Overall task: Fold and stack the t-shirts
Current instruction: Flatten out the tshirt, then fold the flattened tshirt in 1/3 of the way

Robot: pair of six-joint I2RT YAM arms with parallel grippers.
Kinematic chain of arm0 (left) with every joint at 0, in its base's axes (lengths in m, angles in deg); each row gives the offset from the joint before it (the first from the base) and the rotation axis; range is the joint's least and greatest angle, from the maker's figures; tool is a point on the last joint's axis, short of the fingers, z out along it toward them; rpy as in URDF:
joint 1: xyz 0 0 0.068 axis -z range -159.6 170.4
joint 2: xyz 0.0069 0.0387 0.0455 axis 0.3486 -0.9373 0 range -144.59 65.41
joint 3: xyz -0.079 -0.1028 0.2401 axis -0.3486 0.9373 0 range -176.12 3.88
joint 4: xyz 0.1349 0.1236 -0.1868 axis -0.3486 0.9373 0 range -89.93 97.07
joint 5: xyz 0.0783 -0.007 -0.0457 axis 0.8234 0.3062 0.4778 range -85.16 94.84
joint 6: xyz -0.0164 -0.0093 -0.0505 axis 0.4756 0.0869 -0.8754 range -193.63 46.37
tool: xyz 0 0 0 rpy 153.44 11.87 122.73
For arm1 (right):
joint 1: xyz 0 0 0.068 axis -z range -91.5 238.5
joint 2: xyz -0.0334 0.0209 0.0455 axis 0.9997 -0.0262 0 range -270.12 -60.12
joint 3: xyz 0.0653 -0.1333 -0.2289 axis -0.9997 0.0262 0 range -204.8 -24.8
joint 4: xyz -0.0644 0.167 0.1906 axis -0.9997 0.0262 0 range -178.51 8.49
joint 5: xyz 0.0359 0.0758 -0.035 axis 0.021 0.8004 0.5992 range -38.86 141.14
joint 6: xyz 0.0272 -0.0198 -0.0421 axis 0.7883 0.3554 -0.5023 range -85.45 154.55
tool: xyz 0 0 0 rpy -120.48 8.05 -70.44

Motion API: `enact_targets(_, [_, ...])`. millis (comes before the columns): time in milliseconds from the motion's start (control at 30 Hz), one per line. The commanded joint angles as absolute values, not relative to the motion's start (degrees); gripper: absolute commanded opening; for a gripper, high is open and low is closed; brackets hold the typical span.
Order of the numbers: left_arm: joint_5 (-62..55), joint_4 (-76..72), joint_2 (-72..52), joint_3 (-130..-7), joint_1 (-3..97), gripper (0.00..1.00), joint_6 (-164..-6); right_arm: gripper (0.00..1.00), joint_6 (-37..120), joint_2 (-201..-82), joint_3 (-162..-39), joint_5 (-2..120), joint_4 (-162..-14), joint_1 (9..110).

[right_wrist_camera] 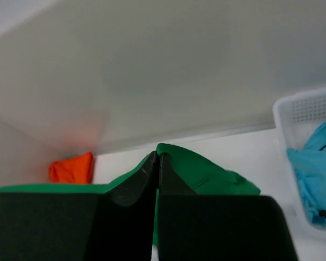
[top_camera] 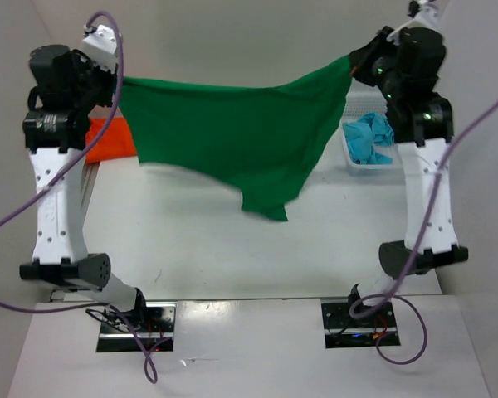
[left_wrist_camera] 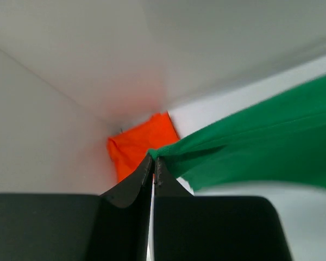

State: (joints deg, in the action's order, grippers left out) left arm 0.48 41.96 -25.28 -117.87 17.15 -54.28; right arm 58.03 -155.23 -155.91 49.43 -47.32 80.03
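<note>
Green shirt (top_camera: pixel 232 137) hangs stretched in mid-air at twelve o'clock, with left gripper (left_wrist_camera: pixel 154 160) and right gripper (right_wrist_camera: pixel 156 157) each pinched tight on an upper corner. Orange shirt (top_camera: pixel 112 139) lies at nine o'clock, seemingly folded. Blue shirt (top_camera: pixel 372 137) sits crumpled in basket (top_camera: pixel 361 168) at three o'clock. Roughly a third done.

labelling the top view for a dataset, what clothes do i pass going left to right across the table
orange t-shirt → green t-shirt, stretched out above the table → turquoise t-shirt, lying in the white basket
</note>
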Motion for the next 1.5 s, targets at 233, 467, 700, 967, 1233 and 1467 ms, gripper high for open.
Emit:
enact_targets(233, [-2.64,37.60,-10.64,-88.09,18.56,0.00,-50.52,0.00,58.17,-129.49,-117.44,44.02,-50.53,77.34])
enact_targets(467, [-1.32,37.07,-4.38,-62.18,19.08,0.00,-45.86,0.00,67.83,-116.21,-85.83,51.74,-50.53,76.11])
enact_targets(700, [1.84,34.88,-7.97,-50.00,19.08,0.00,-43.75,0.00,73.31,-113.99,-77.18,51.24,-49.93,72.68])
enact_targets(967, [2.99,40.32,-3.59,-47.62,19.08,0.00,-45.06,0.00,74.62,-118.66,-76.66,51.15,-49.13,70.75])
enact_targets(1233, [4.74,40.24,-7.00,-50.61,18.30,0.00,-48.23,0.00,66.29,-133.22,-84.64,53.43,-58.71,72.59])
enact_targets(1467, [6.59,38.48,-13.68,-51.93,17.06,0.00,-52.62,0.00,61.36,-151.77,-98.88,51.76,-63.11,73.91])
